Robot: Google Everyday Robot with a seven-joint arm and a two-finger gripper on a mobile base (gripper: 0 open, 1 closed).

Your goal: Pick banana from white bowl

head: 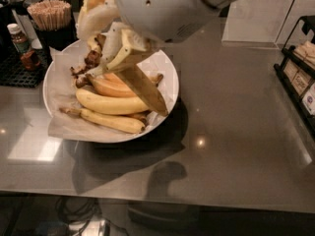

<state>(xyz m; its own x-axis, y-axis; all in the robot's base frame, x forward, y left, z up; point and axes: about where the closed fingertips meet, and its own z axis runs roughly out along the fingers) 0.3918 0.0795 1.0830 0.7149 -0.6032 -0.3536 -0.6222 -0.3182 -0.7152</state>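
Observation:
The white bowl (167,90), lined with crinkled paper, stands on the grey counter at left of centre. The long, slim olive-yellow banana (110,122) lies along the bowl's near side, its dark stem pointing left. A plumper yellow banana (110,103) lies just behind it, and orange-tinted curved bananas (109,86) lie behind that. My gripper (120,65) hangs over the bowl's far right part, above the bananas. It is closed and holds a banana. The held banana (145,90) slants down to the right over the bowl's rim. The arm hides the bowl's far edge.
A cup of wooden stir sticks (51,16) and small bottles (19,41) stand on a black mat at the back left. A black rack with packets (300,77) stands at the right edge. The counter's front edge runs across the bottom.

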